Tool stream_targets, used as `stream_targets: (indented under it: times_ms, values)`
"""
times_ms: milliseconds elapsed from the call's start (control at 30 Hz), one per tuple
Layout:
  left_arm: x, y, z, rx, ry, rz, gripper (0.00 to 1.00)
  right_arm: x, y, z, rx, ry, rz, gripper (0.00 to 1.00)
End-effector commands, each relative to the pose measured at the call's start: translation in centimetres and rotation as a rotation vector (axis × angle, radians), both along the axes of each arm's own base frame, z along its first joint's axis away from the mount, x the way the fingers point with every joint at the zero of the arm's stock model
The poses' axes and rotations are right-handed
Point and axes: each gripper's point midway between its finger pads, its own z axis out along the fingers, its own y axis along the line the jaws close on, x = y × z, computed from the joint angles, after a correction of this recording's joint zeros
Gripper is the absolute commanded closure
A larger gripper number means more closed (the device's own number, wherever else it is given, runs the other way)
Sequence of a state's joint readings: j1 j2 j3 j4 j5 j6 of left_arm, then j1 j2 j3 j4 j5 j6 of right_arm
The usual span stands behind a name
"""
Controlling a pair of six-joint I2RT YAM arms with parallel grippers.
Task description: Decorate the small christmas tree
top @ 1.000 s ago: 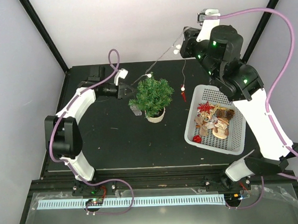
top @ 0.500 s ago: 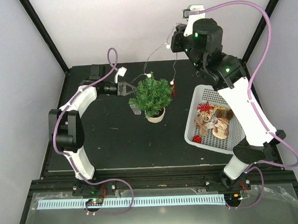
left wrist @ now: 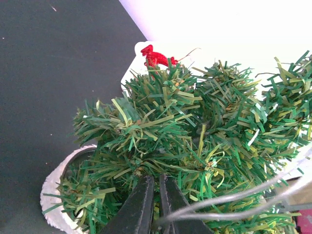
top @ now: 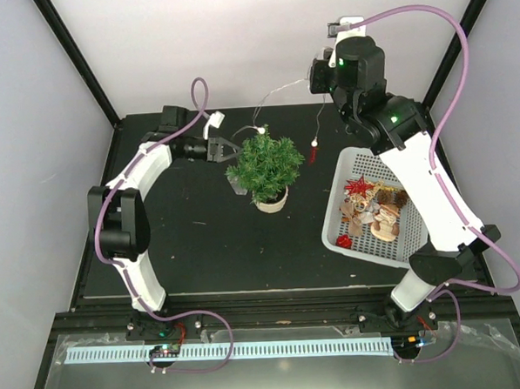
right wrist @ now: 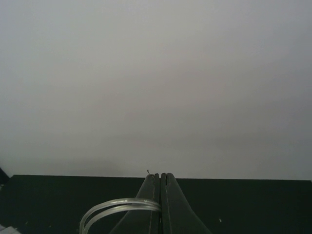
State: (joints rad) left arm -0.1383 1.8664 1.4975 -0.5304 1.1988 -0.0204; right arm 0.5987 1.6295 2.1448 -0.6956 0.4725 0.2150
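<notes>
While my right gripper [top: 321, 72] swings back rightward from where it hung half a second ago, the small christmas tree [top: 264, 164] stands upright in its cream pot [top: 272, 201]. It sits mid-table toward the back, between my arms and left of the white basket [top: 333, 217].

The clear wire strand [top: 283, 96] runs from the tree's crown up to that raised gripper, whose fingers are pressed together on a loop of it. The strand's loose end, carrying a red ornament [top: 315, 154], lay against the tree's right side a moment ago and now dangles just apart from it.

My left gripper [top: 226, 149] has edged nearer the foliage. Its fingers are all but closed and pinch the wire at the tree's left flank.

Judgement: the strand is anchored at the left and crown only, so the right side remains undraped and the wrap is partly done. The swinging ornament could snag on the branch tips.

Further ornaments lie in the basket. The surface is a matte black tabletop [top: 193, 242], enclosed by pale walls [top: 191, 41] with black corner posts [top: 78, 60].
</notes>
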Motion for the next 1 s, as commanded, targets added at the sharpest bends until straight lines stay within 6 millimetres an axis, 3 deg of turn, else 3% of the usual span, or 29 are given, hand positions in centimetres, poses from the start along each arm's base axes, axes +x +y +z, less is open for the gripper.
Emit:
stream_targets:
  times_ms: [0,167,300,467,667,967]
  values:
    - [-0.1,-0.8,1.1,-0.022,-0.011,-0.038,0.92,-0.3,-2.0,0.7,0.008,-0.016,-0.062,0.99]
    - [-0.2,-0.9,1.0,-0.025,-0.002,-0.046,0.93,0.3,-2.2,0.5,0.017,-0.012,-0.088,0.99]
    - [-0.2,-1.0,0.8,-0.026,0.004,-0.048,0.97,0.7,-2.7,1.9,0.044,-0.038,-0.101,0.99]
    - [0.0,-1.0,0.6,-0.026,0.008,-0.044,0.98,1.3,-1.6,3.7,0.092,-0.077,-0.056,0.99]
    - [0.0,-0.9,0.6,-0.024,0.011,-0.039,0.98,2.1,-0.6,4.6,0.122,-0.106,-0.029,0.99]
    - [0.1,-0.9,1.0,-0.031,0.007,-0.036,0.98,4.5,0.0,3.0,0.116,-0.083,-0.045,0.99]
